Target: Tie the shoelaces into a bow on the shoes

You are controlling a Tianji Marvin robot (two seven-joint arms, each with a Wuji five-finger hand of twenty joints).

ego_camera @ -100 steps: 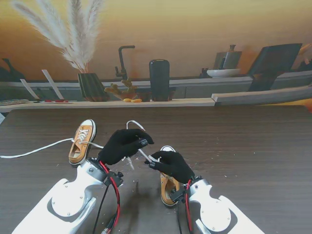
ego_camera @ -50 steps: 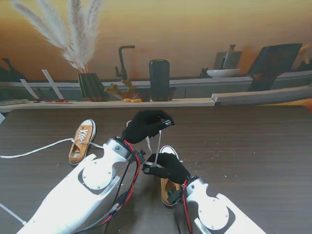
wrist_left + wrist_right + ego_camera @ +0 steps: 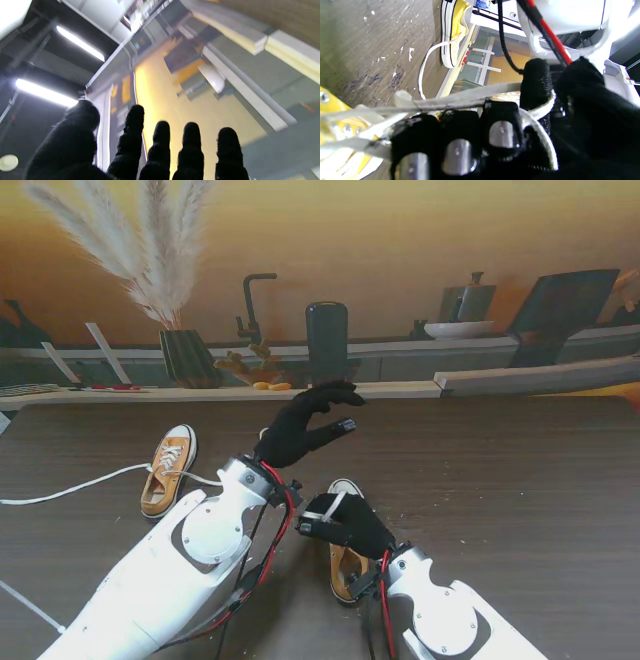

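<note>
Left hand (image 3: 305,425) hangs lifted above the right hand (image 3: 345,520), fingers (image 3: 135,130) spread — holding nothing. The right hand's fingers (image 3: 501,130) are curled tight round the white shoelace (image 3: 460,98) — shoe (image 3: 347,565) just beneath.

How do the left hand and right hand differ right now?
The left hand is raised over the table with fingers spread, holding nothing; the right hand sits low over the nearer shoe, fingers closed on its white lace. The left wrist view shows only background; the right shows lace across the fingers. Both wear black gloves.
</note>
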